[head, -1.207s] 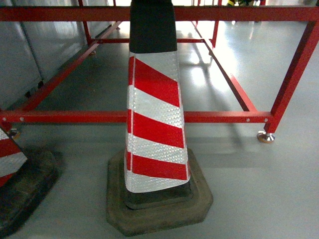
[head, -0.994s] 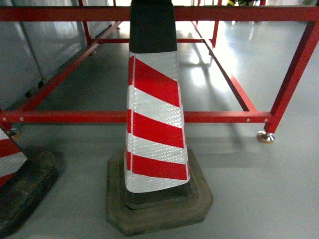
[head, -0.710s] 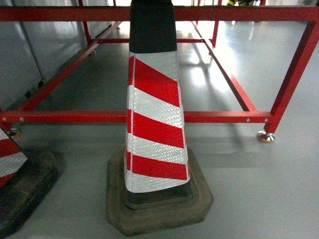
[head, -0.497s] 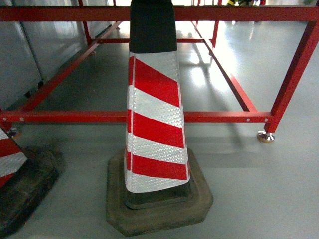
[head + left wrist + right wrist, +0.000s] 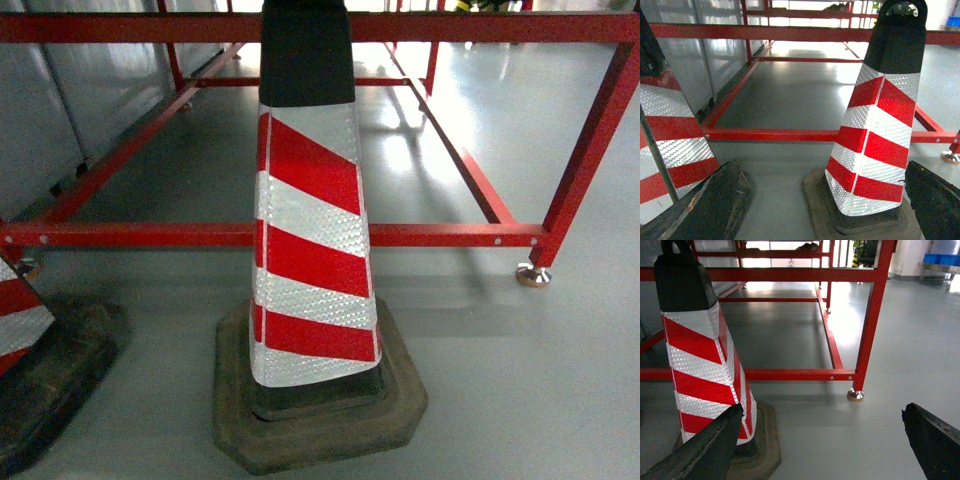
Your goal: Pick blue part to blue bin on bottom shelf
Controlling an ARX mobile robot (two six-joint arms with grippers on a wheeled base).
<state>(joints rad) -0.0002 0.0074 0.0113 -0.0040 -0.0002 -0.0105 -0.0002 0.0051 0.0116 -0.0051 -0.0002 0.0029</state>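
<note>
Floor (image 5: pixel 520 380): grey and glossy, you face a red frame (image 5: pixel 430 235).
Cone (image 5: pixel 310 250): striped, ahead of both grippers, standing between them.
Left gripper (image 5: pixel 825 210): fingers (image 5: pixel 715 205) spread wide, nothing held.
Right gripper (image 5: pixel 820 450): wide apart, empty.
Blue bins (image 5: pixel 940 259): possibly those far off to your right; no blue part visible.

two striped cones (image 5: pixel 310 250), perhaps one red frame (image 5: pixel 450 235)

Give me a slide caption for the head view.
Red-and-white striped traffic cone standing before a red steel frame on grey floor.
</note>
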